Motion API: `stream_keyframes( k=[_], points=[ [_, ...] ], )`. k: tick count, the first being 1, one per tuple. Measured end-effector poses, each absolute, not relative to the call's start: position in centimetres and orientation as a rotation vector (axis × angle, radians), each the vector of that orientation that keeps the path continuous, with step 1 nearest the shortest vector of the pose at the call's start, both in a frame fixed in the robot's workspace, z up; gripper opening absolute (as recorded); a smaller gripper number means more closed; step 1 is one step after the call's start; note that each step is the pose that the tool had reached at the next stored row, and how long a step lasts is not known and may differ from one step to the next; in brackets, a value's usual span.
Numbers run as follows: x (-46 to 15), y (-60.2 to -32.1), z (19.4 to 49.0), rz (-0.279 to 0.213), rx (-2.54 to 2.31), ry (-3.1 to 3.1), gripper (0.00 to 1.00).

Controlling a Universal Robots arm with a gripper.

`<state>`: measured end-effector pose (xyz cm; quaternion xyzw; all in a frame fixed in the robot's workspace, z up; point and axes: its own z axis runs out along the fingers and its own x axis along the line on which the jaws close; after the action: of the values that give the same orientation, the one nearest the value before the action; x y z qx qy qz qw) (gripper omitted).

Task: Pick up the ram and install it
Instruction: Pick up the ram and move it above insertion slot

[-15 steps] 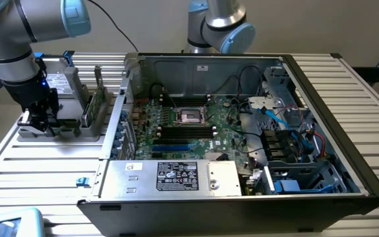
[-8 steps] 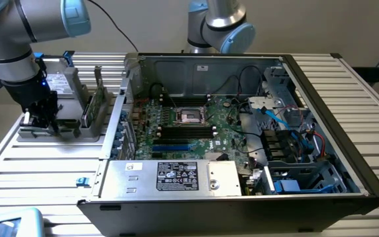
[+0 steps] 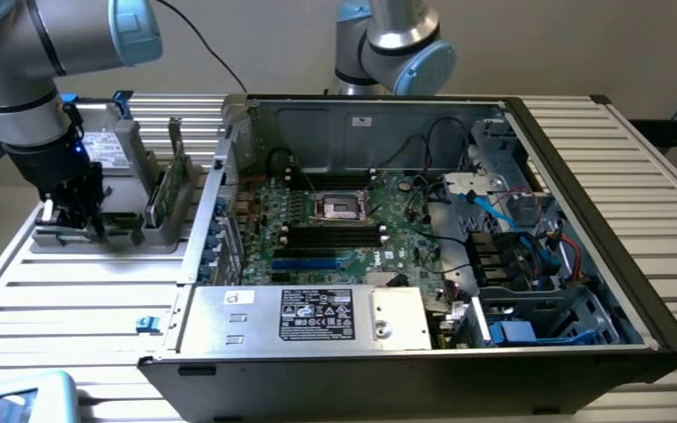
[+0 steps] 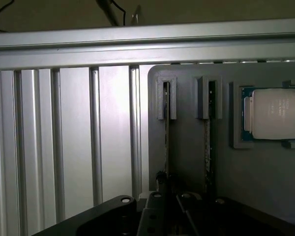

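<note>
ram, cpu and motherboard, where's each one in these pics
ram [image 4: 166, 142]: wrist view, its narrow edge, about midway along
cpu [image 4: 274, 113]: wrist view, middle of its silver lid
motherboard [image 3: 407, 236]: exterior view, a bare green patch of the board

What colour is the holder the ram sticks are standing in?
Plain grey. The holder shows best in the wrist view.
</note>
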<state>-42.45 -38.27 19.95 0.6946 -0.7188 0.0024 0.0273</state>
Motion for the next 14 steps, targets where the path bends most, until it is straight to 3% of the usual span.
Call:
stream_keyframes(
  k=[6,14],
  points=[
    [-42.5,-38.3,20.2,0.007,2.145,-2.220,0.13],
    [-42.5,-38.3,23.3,0.004,2.144,-2.218,0.13]
  ],
)
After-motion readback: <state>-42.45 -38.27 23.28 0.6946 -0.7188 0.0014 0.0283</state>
